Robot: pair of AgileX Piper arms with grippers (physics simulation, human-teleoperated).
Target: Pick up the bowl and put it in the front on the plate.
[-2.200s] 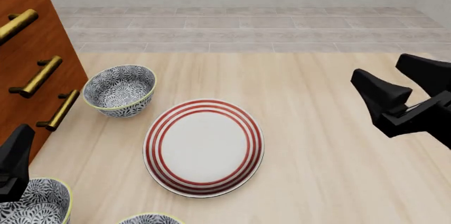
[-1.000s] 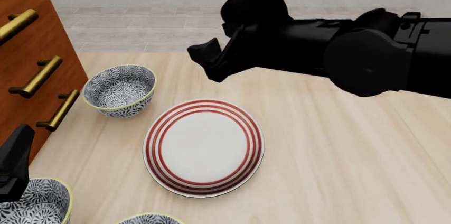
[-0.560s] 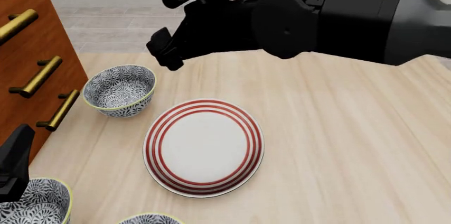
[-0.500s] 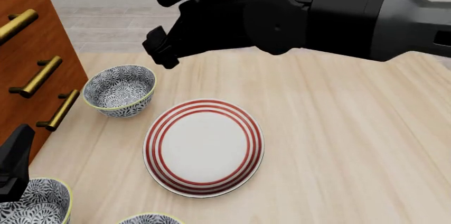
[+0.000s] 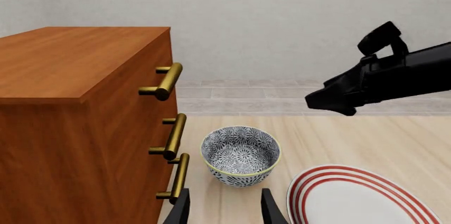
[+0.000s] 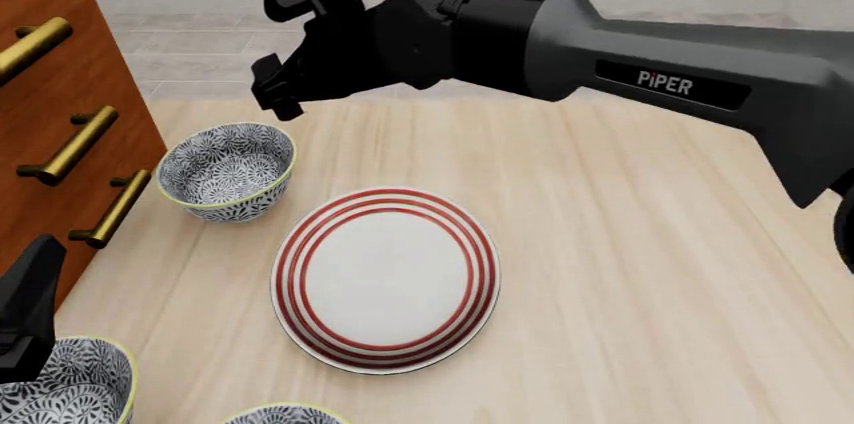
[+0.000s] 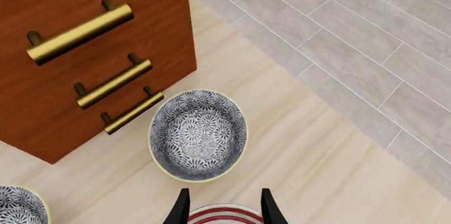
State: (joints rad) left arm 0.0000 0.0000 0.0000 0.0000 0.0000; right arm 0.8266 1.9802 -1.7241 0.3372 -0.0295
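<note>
We see the plate (image 6: 386, 279) lying flat near the table's (image 6: 641, 274) middle. The bowl (image 6: 227, 171) stands upright behind and to the left of it, near but apart. A drawer cabinet (image 6: 54, 114) stands left of the bowl, its handles facing it. A second bowl (image 6: 67, 384) sits at the front left corner, and a third bowl (image 6: 283, 413) shows at the front edge, left of the plate's centre. Behind the table lies a tiled floor (image 6: 467, 54).

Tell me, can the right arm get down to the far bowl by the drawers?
Probably yes: the right pincer hangs open above the bowl, and nothing sits between them; the drawers stand close beside it.
</note>
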